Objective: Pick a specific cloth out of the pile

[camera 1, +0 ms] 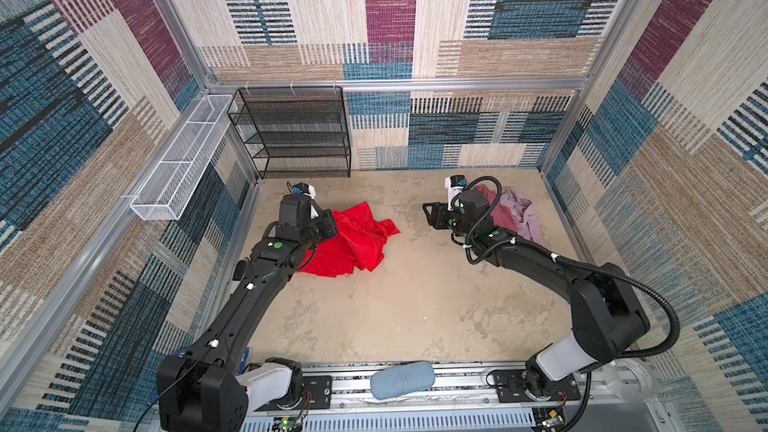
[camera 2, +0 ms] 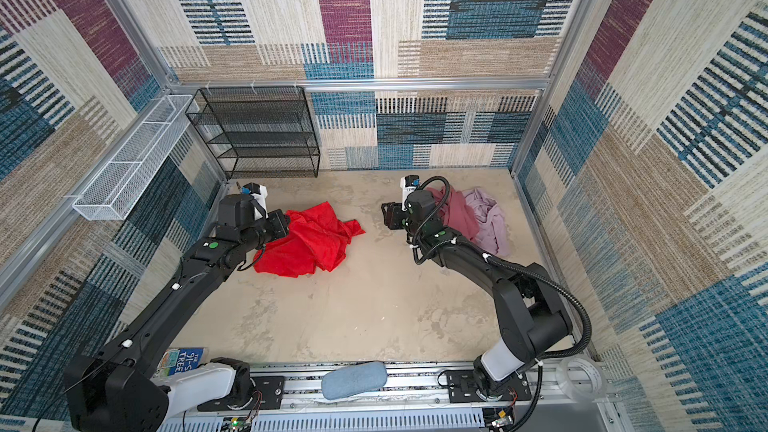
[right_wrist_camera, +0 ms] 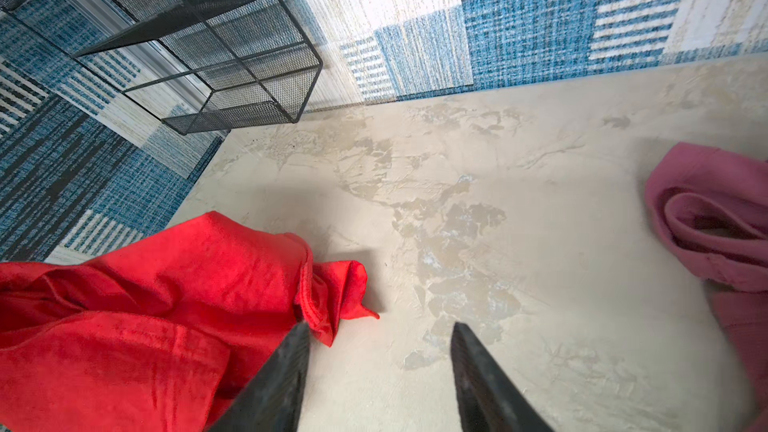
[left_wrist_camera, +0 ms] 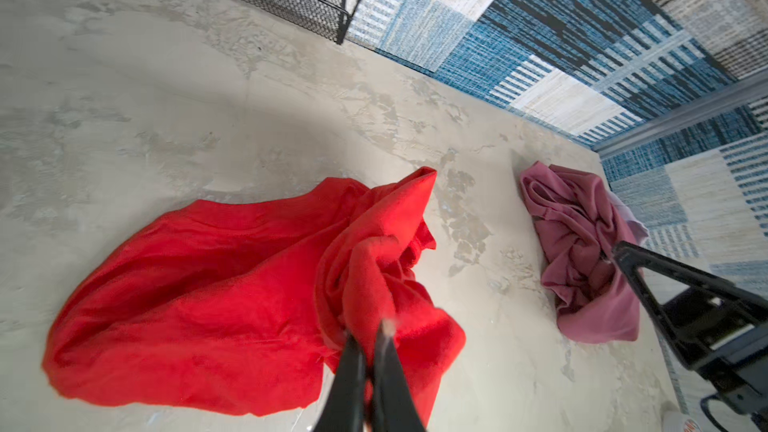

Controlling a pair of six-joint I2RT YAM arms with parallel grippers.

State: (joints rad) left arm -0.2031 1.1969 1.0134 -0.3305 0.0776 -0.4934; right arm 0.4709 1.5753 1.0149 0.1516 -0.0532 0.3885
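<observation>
Red cloth (left_wrist_camera: 199, 292) shows a fine weave, with a faint sheen catching along the folds. The rose cloth (left_wrist_camera: 582, 251) looks softer and fully matt, and the lilac cloth (camera 1: 524, 211) is matt too. The table (right_wrist_camera: 540, 184) is rough and dull, mottled like trowelled plaster. Now the shelf (right_wrist_camera: 232, 76): black metal mesh on thin rods. The basket (camera 1: 178, 168) is white wire mesh. The walls (camera 1: 519, 2) wear coarse woven carpet, and the rails (camera 1: 415, 84) are bare brushed metal.

Behind the rose cloth (left_wrist_camera: 582, 251) only a sliver shows, seemingly the lilac cloth (left_wrist_camera: 633, 222); the red cloth (right_wrist_camera: 124, 326) runs off the right wrist view's edge.
</observation>
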